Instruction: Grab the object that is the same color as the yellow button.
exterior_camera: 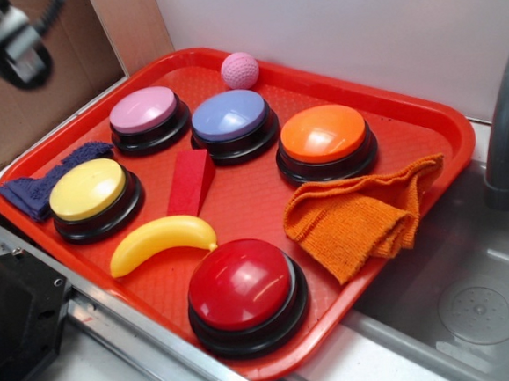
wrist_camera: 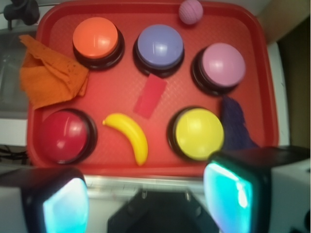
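The banana [wrist_camera: 130, 135] lies flat on the red tray [wrist_camera: 155, 162], ahead of the gripper [wrist_camera: 146, 199] and a little toward its left finger in the wrist view, well below it, with nothing resting on it. It sits between the yellow button [wrist_camera: 199, 133], whose colour it matches, and the red button [wrist_camera: 65, 136], with a flat red block [wrist_camera: 150, 96] just beyond its upper end. The gripper hangs high above the near rim of the tray, its two fingers spread wide with nothing between them. My judgement is that the approach has barely begun, so the step is to come down over the fruit's thick middle. The curve runs at a slant across the view, so turning the wrist to put the fingers across the narrow width should help; the glossy skin may slip if pinched near a tapered tip. Keep clear of both domes while descending.
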